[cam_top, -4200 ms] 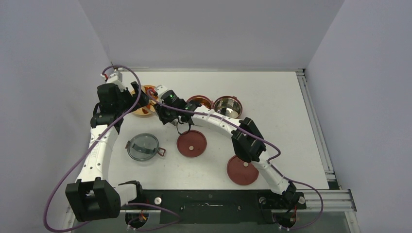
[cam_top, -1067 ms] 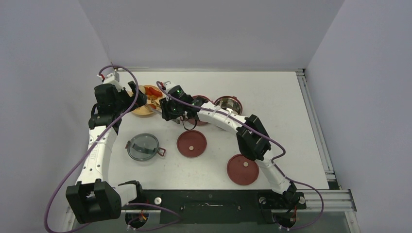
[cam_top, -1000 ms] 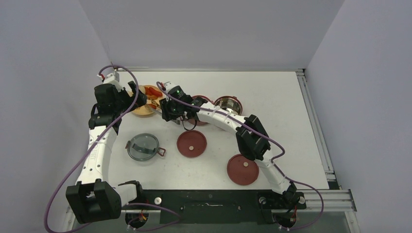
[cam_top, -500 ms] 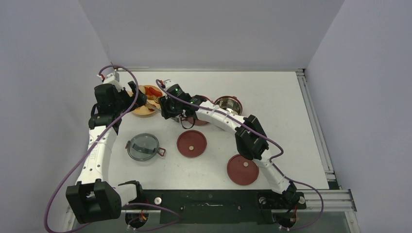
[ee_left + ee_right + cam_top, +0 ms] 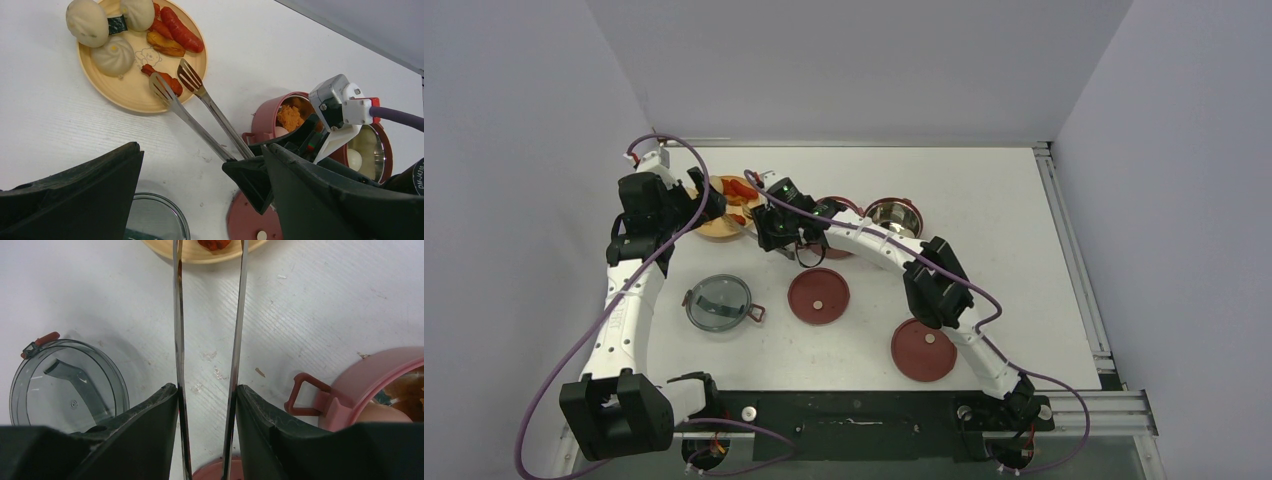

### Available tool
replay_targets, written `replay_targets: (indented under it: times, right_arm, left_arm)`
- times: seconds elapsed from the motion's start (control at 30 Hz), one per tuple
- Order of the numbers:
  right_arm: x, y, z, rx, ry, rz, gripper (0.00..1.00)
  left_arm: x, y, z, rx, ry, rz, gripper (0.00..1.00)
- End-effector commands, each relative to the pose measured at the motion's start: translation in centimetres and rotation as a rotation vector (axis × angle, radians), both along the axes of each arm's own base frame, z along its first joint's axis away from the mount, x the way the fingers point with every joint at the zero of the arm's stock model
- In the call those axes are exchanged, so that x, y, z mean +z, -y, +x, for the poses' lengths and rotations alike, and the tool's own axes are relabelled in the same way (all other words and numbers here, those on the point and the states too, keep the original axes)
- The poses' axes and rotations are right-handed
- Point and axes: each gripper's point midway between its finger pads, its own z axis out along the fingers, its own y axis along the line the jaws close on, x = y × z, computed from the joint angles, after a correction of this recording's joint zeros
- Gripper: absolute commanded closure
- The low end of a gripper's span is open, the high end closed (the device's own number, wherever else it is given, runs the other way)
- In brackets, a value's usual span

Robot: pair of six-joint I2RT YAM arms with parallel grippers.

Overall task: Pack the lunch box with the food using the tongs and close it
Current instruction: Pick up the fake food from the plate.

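My left claw (image 5: pixel 199 148) hangs spread wide and empty beside the plate (image 5: pixel 125 95). The tongs (image 5: pixel 200 117) sit either side of a red piece (image 5: pixel 175 86) there, and my half-closed right claw (image 5: pixel 206 390) pinches their arms. On the desk (image 5: pixel 984 200) are two lunch box containers (image 5: pixel 262 120) (image 5: pixel 894 218) (the first partly under my arm), two disc lids (image 5: pixel 819 296) (image 5: pixel 924 350) and one grey lid (image 5: pixel 719 302).

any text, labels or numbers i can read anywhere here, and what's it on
"DM-J43": white print on the black motor housing of the right arm, cut off by the frame edge, so only partly readable.
Faint cartoon print on the plate: any lettering is too small to read.
No other text is visible.
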Motion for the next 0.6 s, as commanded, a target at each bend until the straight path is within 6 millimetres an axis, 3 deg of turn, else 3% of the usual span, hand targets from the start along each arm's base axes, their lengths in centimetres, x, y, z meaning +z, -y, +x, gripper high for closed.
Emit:
replay_targets:
  times: [0.0, 0.27, 0.57]
  right_arm:
    - [2.77, -1.84, 0.11, 0.033, 0.042, 0.070, 0.57]
    - [2.25, -2.21, 0.09, 0.038, 0.036, 0.068, 0.59]
    - [2.33, -2.07, 0.37, 0.024, 0.048, 0.057, 0.70]
  left_arm:
    - [1.68, -0.01, 0.40, -0.004, 0.064, -0.005, 0.04]
    - [1.74, -0.06, 0.42, -0.003, 0.065, -0.005, 0.04]
    - [1.77, -0.04, 0.40, -0.004, 0.066, -0.005, 0.04]
